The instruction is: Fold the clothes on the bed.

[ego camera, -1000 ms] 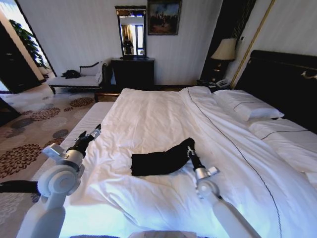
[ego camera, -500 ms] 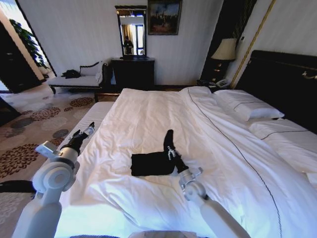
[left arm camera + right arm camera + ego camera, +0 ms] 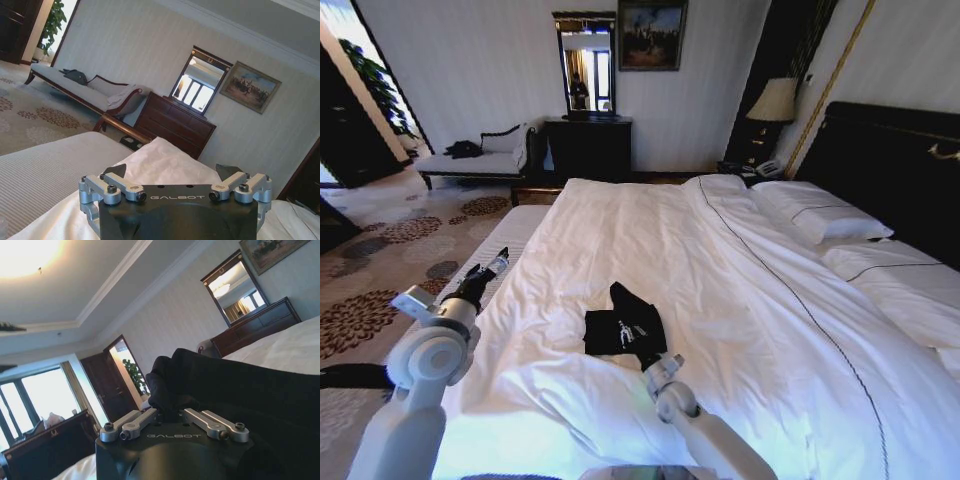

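Observation:
The clothes are one black T-shirt [image 3: 605, 332], bunched in a small folded pile on the white duvet near the front middle of the bed [image 3: 720, 250]. My right gripper [image 3: 638, 340] is over the pile's right part, shut on a flap of the shirt that stands up above it. The gripper's small silver finger links show against that flap. In the right wrist view the black cloth [image 3: 235, 385] bulges between the closed fingers [image 3: 135, 421]. My left gripper [image 3: 488, 272] hovers open at the bed's left edge, away from the shirt, with its fingers [image 3: 116, 171] spread and nothing between them.
Pillows [image 3: 817, 215] and a dark headboard [image 3: 890, 160] are at the right. A chaise [image 3: 480, 160], a dark dresser [image 3: 588, 147] with a mirror and a lamp [image 3: 775, 100] stand by the far wall. Patterned carpet [image 3: 390, 250] lies left of the bed.
My right gripper has carried the shirt's right end up and leftward over the rest, making the pile shorter. The left arm has barely shifted.

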### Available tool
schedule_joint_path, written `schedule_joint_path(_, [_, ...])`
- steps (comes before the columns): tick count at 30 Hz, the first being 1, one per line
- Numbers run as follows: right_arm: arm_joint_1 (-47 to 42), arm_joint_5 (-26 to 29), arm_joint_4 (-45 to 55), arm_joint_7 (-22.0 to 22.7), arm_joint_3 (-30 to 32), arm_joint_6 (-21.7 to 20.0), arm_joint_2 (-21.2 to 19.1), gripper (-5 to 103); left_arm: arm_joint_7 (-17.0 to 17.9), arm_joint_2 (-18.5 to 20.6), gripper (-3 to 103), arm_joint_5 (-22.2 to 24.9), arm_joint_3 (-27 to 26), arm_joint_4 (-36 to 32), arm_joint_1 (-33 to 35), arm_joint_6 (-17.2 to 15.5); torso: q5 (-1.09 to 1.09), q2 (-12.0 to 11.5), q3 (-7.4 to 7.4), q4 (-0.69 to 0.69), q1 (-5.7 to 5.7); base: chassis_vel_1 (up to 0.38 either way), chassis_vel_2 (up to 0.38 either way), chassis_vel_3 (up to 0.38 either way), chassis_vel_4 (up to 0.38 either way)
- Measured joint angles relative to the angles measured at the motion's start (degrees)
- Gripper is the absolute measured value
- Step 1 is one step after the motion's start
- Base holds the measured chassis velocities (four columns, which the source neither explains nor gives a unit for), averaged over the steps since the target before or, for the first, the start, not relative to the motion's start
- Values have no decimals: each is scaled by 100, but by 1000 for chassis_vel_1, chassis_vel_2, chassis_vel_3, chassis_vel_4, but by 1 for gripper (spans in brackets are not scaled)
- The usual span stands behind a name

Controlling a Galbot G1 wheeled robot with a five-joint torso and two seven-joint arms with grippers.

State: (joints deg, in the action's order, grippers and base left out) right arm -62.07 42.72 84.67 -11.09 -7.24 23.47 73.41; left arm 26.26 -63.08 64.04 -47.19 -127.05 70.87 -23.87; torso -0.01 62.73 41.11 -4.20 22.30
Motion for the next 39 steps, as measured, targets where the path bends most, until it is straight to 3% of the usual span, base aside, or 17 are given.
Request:
schedule_joint_path(13, [90,-198,-271,33,-223,26,180,4,0,0,100,0,-52,-82,65,-7,0,0,0,-1,0,0,0,0,0])
schedule_joint_path(18, [159,-389,-362,270,-325,-6,167,2,0,0,100,2,-67,-93,72,-11,0,0,0,0,0,0,0,0,0])
schedule_joint_path(22, [181,-791,-296,910,-431,-177,30,23,11,-2,100,40,-67,-96,74,-35,1,0,0,0,0,0,0,0,0])
schedule_joint_path(23, [181,-906,-274,989,-450,-185,-4,23,13,-2,100,47,-67,-97,73,-41,1,0,0,0,0,0,0,0,0])
schedule_joint_path(24, [181,-906,-274,989,-450,-185,-4,23,13,-2,100,47,-67,-97,73,-41,1,0,0,0,0,0,0,0,0])
schedule_joint_path(31, [182,-1750,-222,1065,-566,89,-256,56,18,8,100,58,-75,-86,64,-65,2,0,0,0,0,0,0,0,0])
schedule_joint_path(33, [185,-1850,-195,1045,-593,118,-358,56,18,9,100,58,-75,-77,62,-67,2,0,0,0,0,0,0,0,0])
schedule_joint_path(37, [212,-1945,108,996,-711,126,-994,77,19,23,100,58,-69,-42,53,-79,1,0,0,-1,0,0,0,0,0])
schedule_joint_path(39, [221,-1934,220,970,-714,112,-1172,83,19,34,100,58,-74,-42,52,-80,1,0,0,-1,0,0,0,0,0])
